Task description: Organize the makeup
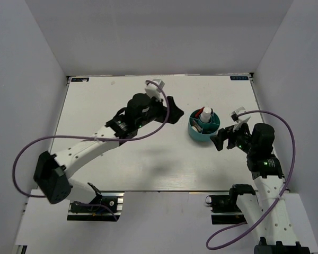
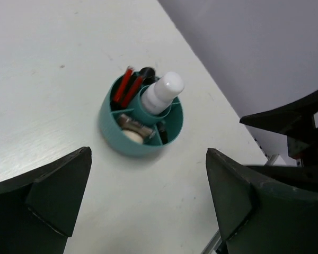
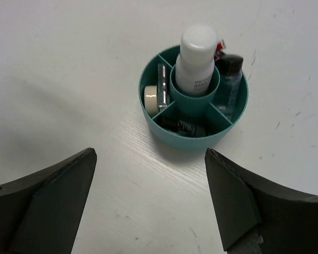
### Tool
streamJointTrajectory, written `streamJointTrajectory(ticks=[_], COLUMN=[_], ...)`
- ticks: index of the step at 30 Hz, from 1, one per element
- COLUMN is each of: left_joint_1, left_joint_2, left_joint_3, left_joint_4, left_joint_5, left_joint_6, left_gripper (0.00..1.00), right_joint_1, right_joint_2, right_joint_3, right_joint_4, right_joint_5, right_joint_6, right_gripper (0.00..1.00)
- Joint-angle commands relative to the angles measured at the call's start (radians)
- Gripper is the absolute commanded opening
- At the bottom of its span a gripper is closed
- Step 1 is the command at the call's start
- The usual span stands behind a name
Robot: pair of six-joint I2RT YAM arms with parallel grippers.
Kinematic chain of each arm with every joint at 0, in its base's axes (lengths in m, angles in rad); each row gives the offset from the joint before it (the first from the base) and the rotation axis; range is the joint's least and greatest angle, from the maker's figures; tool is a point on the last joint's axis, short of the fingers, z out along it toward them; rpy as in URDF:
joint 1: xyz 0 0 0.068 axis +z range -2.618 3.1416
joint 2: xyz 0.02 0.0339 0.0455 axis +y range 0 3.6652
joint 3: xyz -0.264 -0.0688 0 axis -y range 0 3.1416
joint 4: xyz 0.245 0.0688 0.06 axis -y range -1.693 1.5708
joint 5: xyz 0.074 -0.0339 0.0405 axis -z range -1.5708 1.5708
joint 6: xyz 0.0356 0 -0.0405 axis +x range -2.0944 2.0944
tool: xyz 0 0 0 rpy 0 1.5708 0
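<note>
- At the middle of the teal round tub (image 3: 164, 132), in its central cup, a white bottle (image 3: 197, 55) is seen standing upright, its rounded cap rising above the rim.
- Around that cup, the rest of the makeup is held in the outer compartments.
- Two red-and-black tubes (image 2: 128, 87) are leaned together on the side away from the right wrist camera.
- A dark-capped bottle (image 3: 229, 79) is stood close beside them; whether a divider lies between them cannot be told.
- A round beige compact (image 3: 150, 99) and a square palette (image 3: 162, 84) are set on edge, side by side, in one compartment.
- A black tube (image 3: 183, 127) is laid in the compartment nearest the right wrist camera.
- The tub is placed on the white desk (image 1: 122, 169), right of centre in the overhead view.
- The left gripper (image 1: 173, 110) is held near the tub's left side and apart from it; its jaws are spread wide and nothing is held between them.
- The right gripper (image 1: 219, 138) is held just beside the tub's right near edge without touching it; its jaws are likewise spread wide and nothing is gripped.
- Both grippers are pointed toward the tub, which is framed between the fingers in each wrist view.
- Purple cables (image 1: 21, 159) are looped beside both arms, and the desk is enclosed by pale walls (image 1: 21, 63).
</note>
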Motion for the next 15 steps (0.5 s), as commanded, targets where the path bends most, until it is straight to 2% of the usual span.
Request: streamJointTrajectory(ticks=[1,6,10,15], left_joint_1=[0.020,0.040,0.040,0.040], left_joint_2=[-0.122,-0.318,-0.440,-0.526], left_joint_3=[-0.075,-0.178,-0.241,-0.308], left_joint_4=[-0.263,-0.384,-0.415,-0.424], left_joint_5=[-0.135,-0.148,-0.189,-0.191], left_joint_6=[-0.040,-0.068,-0.112,-0.155], left_gripper=[0.98,0.98,0.98,0.98], right_joint_1=[-0.003,-0.005,-0.003,-0.003], right_joint_2=[0.042,0.083,0.125,0.122], right_joint_3=[0.029,0.071,0.103,0.100], right_joint_4=[-0.021,-0.067,-0.096,-0.079], right_joint_5=[0.063,0.187,0.307,0.318], right_joint_6=[0.064,0.152,0.150,0.150], right_gripper=[0.89,0.89,0.89,0.89])
